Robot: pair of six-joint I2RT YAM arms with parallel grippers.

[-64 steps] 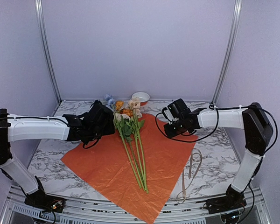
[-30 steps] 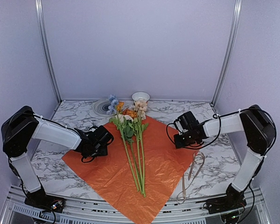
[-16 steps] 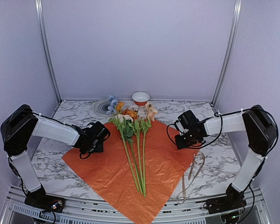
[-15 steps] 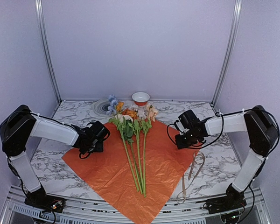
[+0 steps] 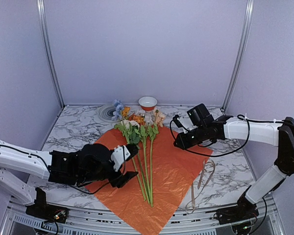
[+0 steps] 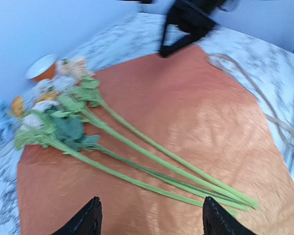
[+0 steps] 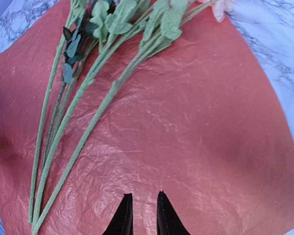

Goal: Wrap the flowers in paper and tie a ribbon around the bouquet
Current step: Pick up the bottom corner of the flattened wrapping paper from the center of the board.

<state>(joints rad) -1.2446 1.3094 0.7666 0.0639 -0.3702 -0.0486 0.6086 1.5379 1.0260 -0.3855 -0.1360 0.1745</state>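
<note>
The flowers (image 5: pixel 145 164) lie on the orange paper (image 5: pixel 174 171), stalks toward the front, mixed heads (image 5: pixel 137 119) at the far corner. My left gripper (image 5: pixel 129 164) hovers low over the paper's left half, open wide, facing the stalks (image 6: pixel 152 166); nothing lies between its fingertips (image 6: pixel 90 220). My right gripper (image 5: pixel 179 143) hangs above the paper's right part (image 7: pixel 196 122), its jaws parted by a narrow gap and holding nothing. The beige ribbon (image 5: pixel 202 182) lies looped on the table off the paper's right edge.
A small orange-and-white bowl (image 5: pixel 147 103) and a grey ringed disc (image 5: pixel 107 112) sit at the back by the flower heads. The marble table (image 5: pixel 73 128) is walled on three sides. Black cables loop under the right arm (image 5: pixel 220 147).
The left arm swung from the paper's left corner to the front and now reaches over the paper toward the stalks. The right gripper rose off the right corner and narrowed its jaws slightly.
</note>
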